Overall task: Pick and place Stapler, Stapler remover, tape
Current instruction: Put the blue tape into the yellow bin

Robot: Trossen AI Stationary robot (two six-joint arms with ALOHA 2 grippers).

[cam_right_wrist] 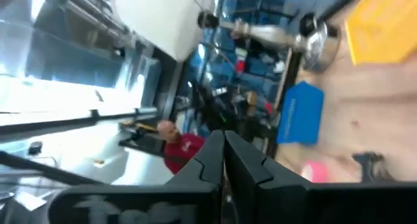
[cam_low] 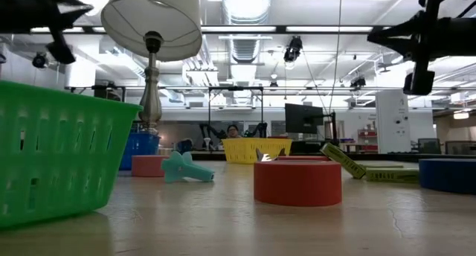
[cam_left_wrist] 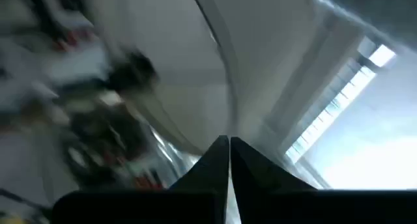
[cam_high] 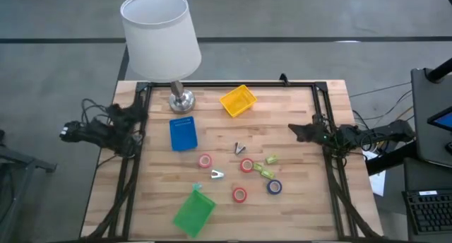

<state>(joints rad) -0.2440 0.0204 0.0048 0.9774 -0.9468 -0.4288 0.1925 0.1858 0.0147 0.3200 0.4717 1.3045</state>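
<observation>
Small tape rolls lie flat on the wooden table: pink (cam_high: 205, 160), red (cam_high: 246, 165), a second red (cam_high: 239, 194) and dark blue (cam_high: 274, 187). A teal staple remover (cam_high: 216, 174) lies near the pink roll, and a dark one (cam_high: 240, 148) lies farther back. In the low view the near red roll (cam_low: 297, 183) and the teal remover (cam_low: 186, 168) show. My left gripper (cam_high: 140, 107) hovers shut at the table's left edge. My right gripper (cam_high: 295, 132) hovers shut at the right edge. Neither touches anything.
A lamp (cam_high: 180, 98) stands at the far left. The yellow basket (cam_high: 238, 100) sits at the far middle, the blue basket (cam_high: 183, 133) left of centre and the green basket (cam_high: 193, 211) at the near edge. Three lime-green oblong pieces (cam_high: 265, 167) lie between the rolls.
</observation>
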